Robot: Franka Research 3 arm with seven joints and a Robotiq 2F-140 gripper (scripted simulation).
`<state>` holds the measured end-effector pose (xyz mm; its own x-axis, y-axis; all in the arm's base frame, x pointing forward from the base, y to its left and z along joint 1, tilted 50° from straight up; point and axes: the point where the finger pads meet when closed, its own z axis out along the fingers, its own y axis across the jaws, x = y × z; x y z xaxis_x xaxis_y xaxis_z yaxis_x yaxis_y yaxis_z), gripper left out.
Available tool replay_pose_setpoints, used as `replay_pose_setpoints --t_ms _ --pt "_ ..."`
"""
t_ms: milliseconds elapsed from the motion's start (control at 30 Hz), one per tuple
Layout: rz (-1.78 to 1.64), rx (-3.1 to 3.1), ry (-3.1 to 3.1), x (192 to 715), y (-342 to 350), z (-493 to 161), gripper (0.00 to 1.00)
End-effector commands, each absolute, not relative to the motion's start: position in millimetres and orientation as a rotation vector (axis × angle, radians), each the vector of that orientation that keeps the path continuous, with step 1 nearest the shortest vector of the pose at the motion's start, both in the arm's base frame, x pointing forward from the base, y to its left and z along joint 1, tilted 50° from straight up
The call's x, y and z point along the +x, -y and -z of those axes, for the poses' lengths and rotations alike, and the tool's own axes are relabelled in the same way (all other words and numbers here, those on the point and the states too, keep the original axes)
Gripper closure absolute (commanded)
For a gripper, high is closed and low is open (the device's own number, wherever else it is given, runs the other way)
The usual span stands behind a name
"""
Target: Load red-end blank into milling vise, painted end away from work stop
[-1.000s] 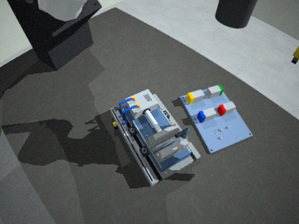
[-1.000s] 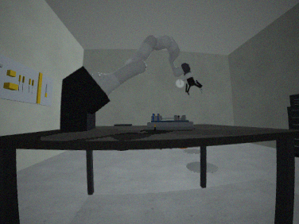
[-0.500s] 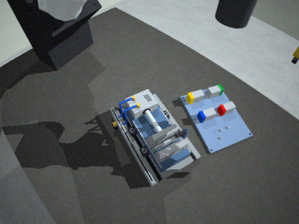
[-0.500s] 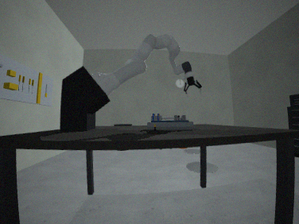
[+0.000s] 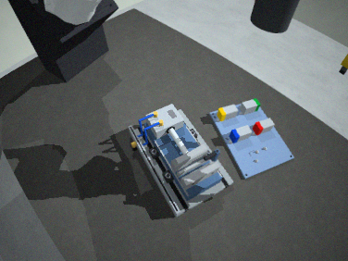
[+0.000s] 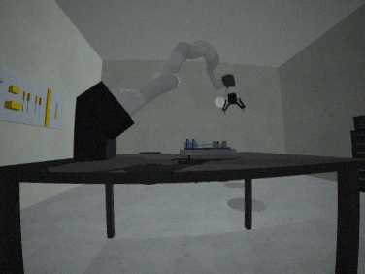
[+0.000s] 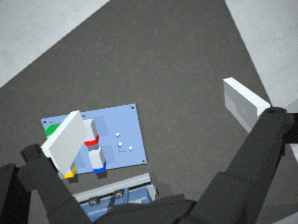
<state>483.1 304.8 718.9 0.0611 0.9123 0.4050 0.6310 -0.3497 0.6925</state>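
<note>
The blank with the red end (image 5: 263,126) lies on the light-blue infeed plate (image 5: 252,139), to the right of the milling vise (image 5: 180,157). It also shows in the wrist view (image 7: 91,136), just right of my left finger pad. My gripper (image 6: 233,108) hangs high above the table, open and empty. In the wrist view my left finger pad is over the plate and the right one over bare table top. The vise's blue hoses (image 5: 148,125) are at its far end, and the work stop rod (image 5: 210,156) is on the side next to the plate.
Blanks with a yellow end (image 5: 228,112), a green end (image 5: 250,106) and a blue end (image 5: 241,134) also lie on the plate. The arm's dark base (image 5: 65,32) stands at the back left. A dark cylinder (image 5: 275,14) is at the upper right.
</note>
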Motion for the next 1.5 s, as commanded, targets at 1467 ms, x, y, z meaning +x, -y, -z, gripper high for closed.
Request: replay_pose_setpoints --t_ms 1467 --pt "-1.164 2.124 -1.533 423 -268 -627 0.0"
